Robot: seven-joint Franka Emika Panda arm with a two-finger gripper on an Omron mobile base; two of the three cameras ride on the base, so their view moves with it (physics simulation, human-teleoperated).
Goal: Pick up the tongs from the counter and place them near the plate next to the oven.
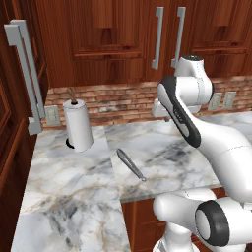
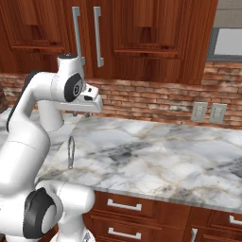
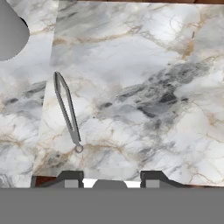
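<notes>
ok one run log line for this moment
phase: pre-grasp | tongs: flat on counter, untouched | gripper: above counter, jaws open, empty

1. Light: even, diffuse and fairly bright in all three views; no lamp visible as a source.
2. Shadows: soft and faint. A small dark patch sits at the foot of the paper-towel roll (image 1: 78,124); the tongs (image 3: 66,109) cast barely any shadow on the counter (image 1: 74,197).
3. Glare: none strong; the cabinet handles (image 2: 98,35) carry a flat pale sheen.
4. Sharpness: rendered, slightly soft throughout; marble veining looks smeared close up in the hand view.
5. Distortion: no visible bending at the edges.
</notes>
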